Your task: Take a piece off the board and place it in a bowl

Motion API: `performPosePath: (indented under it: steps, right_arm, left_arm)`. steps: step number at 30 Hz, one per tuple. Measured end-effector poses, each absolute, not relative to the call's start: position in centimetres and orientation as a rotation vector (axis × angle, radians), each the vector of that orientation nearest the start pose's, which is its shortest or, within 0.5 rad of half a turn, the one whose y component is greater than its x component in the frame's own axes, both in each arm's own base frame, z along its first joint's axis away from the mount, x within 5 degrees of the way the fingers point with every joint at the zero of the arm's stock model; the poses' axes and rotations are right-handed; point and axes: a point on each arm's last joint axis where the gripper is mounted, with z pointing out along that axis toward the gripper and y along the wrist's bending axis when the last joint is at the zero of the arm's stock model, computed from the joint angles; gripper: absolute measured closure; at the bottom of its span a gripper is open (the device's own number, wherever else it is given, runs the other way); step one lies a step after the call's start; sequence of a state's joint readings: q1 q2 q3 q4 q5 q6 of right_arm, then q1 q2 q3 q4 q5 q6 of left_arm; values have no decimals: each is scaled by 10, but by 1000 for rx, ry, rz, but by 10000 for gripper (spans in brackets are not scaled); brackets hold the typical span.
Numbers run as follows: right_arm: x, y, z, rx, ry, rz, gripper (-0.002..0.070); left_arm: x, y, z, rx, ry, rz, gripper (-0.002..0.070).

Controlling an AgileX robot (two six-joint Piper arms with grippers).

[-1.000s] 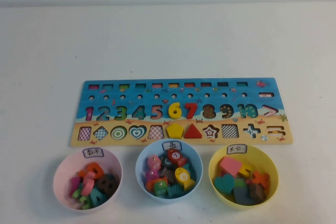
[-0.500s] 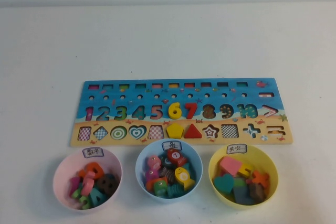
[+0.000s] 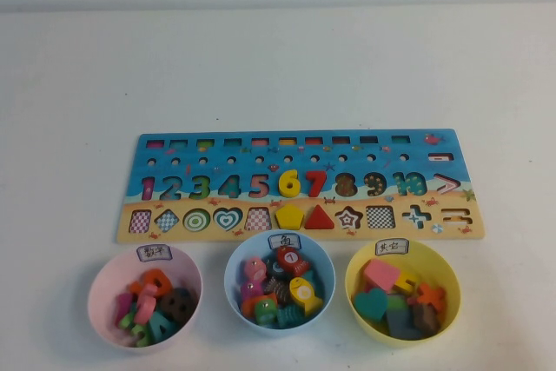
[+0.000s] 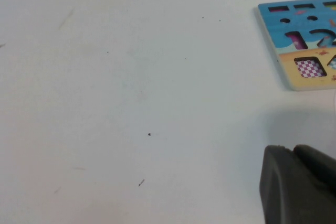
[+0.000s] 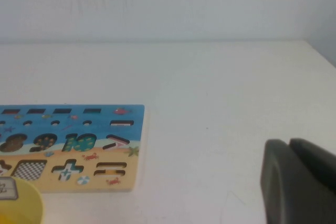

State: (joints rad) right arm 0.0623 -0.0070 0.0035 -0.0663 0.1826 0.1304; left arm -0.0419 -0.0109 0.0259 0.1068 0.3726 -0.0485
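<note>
The board [image 3: 417,152] lies across the middle of the table, with the yellow 6, the red 7, the yellow pentagon and the red triangle in it. The light blue bowl [image 3: 233,271] stands in front of it, in the middle of three bowls. The yellow fish piece [image 3: 302,291] lies in this bowl on top of several other pieces. Neither arm shows in the high view. My left gripper [image 4: 291,149] is shut and empty over bare table, off the board's left end [image 4: 275,30]. My right gripper [image 5: 287,142] is shut and empty over bare table, off the board's right end [image 5: 134,129].
A pink bowl [image 3: 97,288] with number pieces stands left of the blue bowl. A yellow bowl [image 3: 447,275] with shape pieces stands right of it and shows in the right wrist view [image 5: 23,205]. The white table runs back to a wall.
</note>
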Motion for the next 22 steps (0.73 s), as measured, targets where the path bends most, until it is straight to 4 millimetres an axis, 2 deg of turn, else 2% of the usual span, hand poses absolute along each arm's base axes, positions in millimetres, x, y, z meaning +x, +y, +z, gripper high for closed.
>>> performPosePath:
  steps: [7,15,22]
  right_arm:
    - [56,7,186,-48,1711,102,693]
    - [53,9,173,-98,1850,107,693]
    - [52,9,173,-101,1860,108,694]
  left_arm:
    - [53,1,172,60,1868,43,680]
    - [53,1,172,60,1868,43,680]
    - [53,1,172,60,1868,43,680]
